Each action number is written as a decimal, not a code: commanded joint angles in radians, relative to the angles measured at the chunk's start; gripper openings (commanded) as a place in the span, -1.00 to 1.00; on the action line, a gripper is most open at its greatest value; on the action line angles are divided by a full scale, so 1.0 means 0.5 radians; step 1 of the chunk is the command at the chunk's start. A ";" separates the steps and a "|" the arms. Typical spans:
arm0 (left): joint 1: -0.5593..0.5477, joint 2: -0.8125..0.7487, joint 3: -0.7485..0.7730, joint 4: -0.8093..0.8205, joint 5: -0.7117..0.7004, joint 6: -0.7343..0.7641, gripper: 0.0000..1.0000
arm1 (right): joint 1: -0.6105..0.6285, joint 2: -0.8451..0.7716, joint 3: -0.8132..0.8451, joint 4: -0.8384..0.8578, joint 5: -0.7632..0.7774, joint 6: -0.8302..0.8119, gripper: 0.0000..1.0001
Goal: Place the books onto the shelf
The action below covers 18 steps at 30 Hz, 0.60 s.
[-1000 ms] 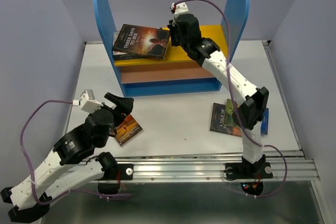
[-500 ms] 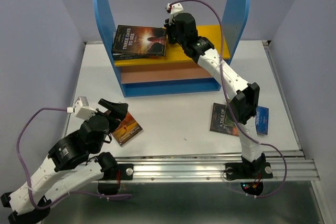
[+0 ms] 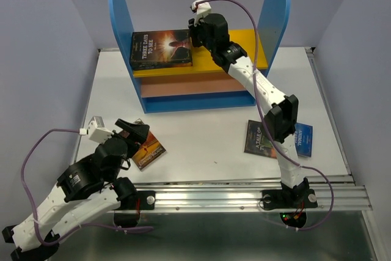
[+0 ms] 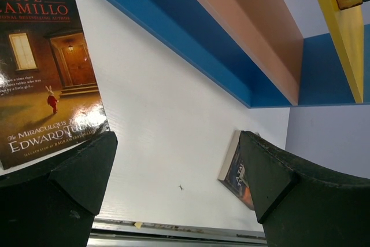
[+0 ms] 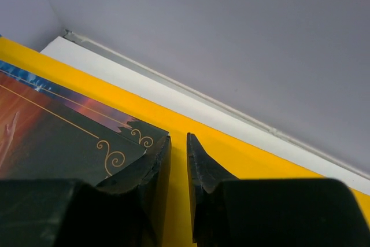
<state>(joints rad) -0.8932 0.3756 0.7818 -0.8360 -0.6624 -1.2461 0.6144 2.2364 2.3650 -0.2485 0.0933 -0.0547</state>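
**Books go up, one by one.** The right arm reaches across the worktop (image 3: 201,132) to the shelf (image 3: 120,10). Its right fingers (image 5: 178,140) stand only narrowly apart at the right-hand edge of a dark paperback (image 3: 160,49) that lies flat on the yellow top board (image 3: 244,44). From the wrist, bare yellow shows in the slit between them and the book's corner meets the left-hand finger. They appear to hold nothing.

The risk sits at that corner. Should the arm pull away while a finger is touching the cover, the thin book could be dragged askew or slid toward the board's front edge.

The cover is glossy and dark, glowing orange at its middle, with white title lettering and gold scrollwork at the corner.

Near the front, the left fingers (image 3: 135,131) gape wide above an orange-brown paperback (image 4: 46,79) lying flat. A book that thin could be pushed along rather than lifted. Three more books (image 3: 258,139) wait beside the right arm.
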 commanded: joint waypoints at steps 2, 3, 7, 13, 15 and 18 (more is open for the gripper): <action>-0.002 -0.036 -0.051 0.006 -0.019 -0.030 0.98 | 0.020 0.031 0.114 0.245 -0.279 0.039 -0.48; -0.002 -0.045 -0.057 0.009 -0.013 -0.033 0.98 | 0.020 0.037 0.117 0.252 -0.263 0.039 -0.46; -0.002 -0.064 -0.073 0.006 0.018 -0.039 0.98 | 0.020 0.052 0.124 0.255 -0.135 0.017 -0.37; -0.002 -0.036 -0.002 0.073 -0.007 0.028 0.98 | 0.020 -0.052 0.053 0.255 0.196 0.076 -0.15; -0.002 0.022 0.038 0.162 -0.001 0.111 0.98 | 0.020 -0.155 -0.023 0.255 0.390 0.100 0.40; -0.002 0.141 0.105 0.294 0.030 0.237 0.98 | 0.020 -0.361 -0.207 0.255 0.586 0.106 1.00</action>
<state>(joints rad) -0.8932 0.3691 0.7677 -0.8028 -0.6415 -1.2213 0.5945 2.2131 2.3215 -0.1909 0.2611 -0.0345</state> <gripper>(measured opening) 0.989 0.959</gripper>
